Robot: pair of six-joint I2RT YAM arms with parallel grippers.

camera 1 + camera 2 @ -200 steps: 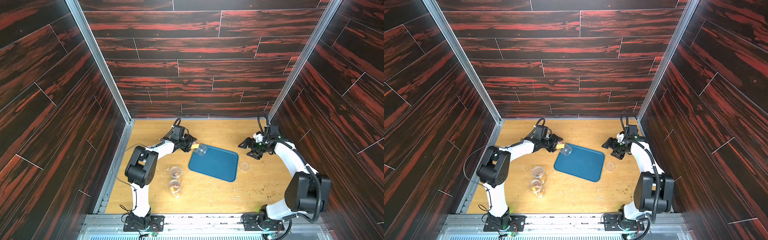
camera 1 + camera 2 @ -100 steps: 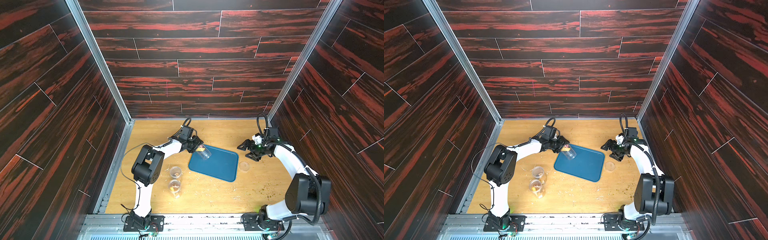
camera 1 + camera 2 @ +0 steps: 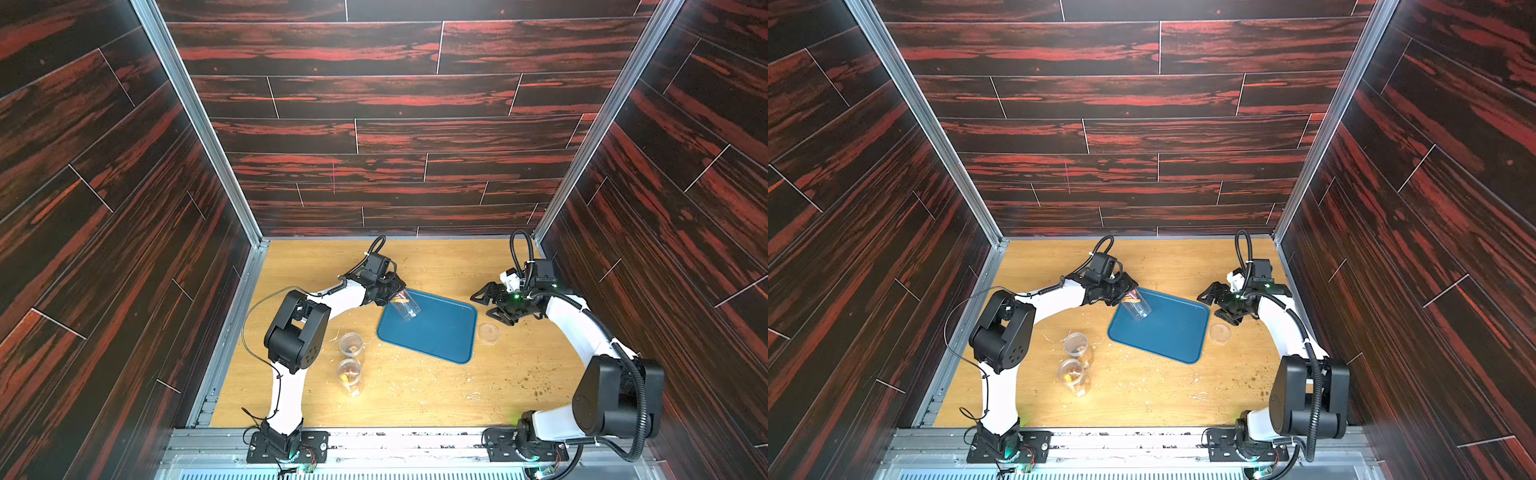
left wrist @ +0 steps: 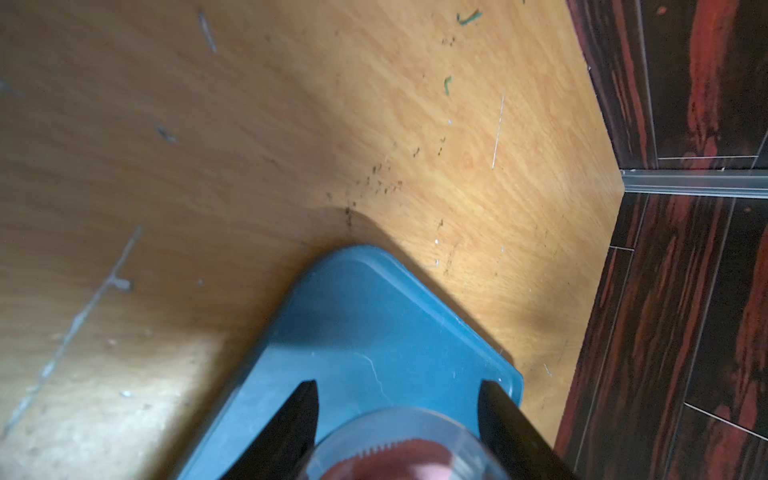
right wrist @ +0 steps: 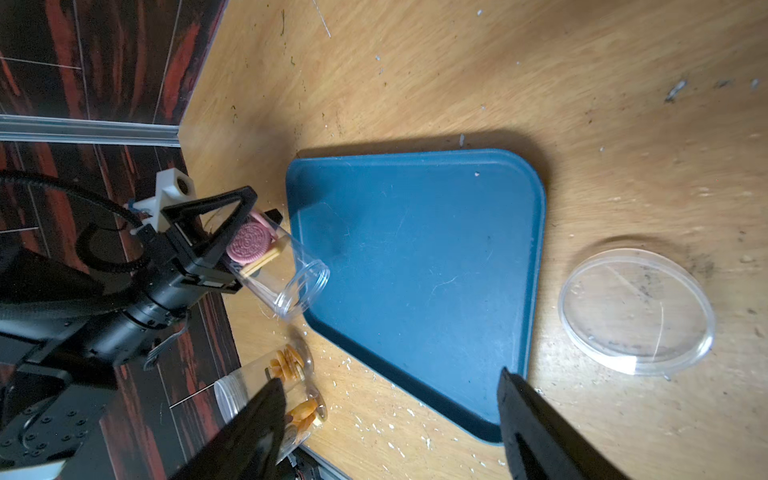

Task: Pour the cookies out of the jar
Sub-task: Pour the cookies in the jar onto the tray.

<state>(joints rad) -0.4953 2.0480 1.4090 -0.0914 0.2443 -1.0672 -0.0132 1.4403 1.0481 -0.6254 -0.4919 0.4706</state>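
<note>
Entry: clear plastic jar (image 5: 291, 278), tipped, carrying pink round and yellow square cookies (image 5: 249, 245).
The left gripper (image 3: 390, 291) is clamping the jar near its closed end, and the open mouth is slanting down over the edge of the dark blue rectangular tray (image 3: 440, 332). The cookies are sitting at the jar's closed end, between the gripper's fingers. The right gripper (image 3: 487, 305) is hovering empty with jaws apart, near the clear round lid (image 3: 488, 332) lying on the wooden table (image 3: 436, 266).

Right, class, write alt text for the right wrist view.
The left gripper holds a clear jar tilted toward a blue tray, pink and yellow cookies near its base. A clear lid lies on the table beside the tray.
</note>
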